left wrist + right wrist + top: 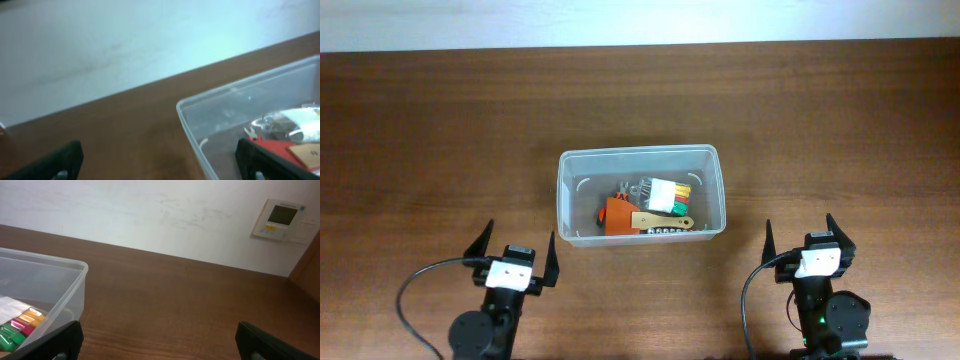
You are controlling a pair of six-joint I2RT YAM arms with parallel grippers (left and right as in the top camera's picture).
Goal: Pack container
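Observation:
The clear plastic container [572, 168] sits mid-table and holds small tools: an orange piece [616, 214], a pack of coloured bits [669, 196] and a brass-coloured strip [660, 222]. My left gripper [517, 247] is open and empty, just in front of the container's left corner. My right gripper [800, 236] is open and empty, to the right of the container. The container's corner shows in the left wrist view [186, 120] and in the right wrist view [75, 287]. Both grippers hold nothing.
The wooden table [440, 130] runs to a white wall at the far edge. A wall thermostat [278, 219] shows in the right wrist view. Cables trail from both arm bases at the near edge.

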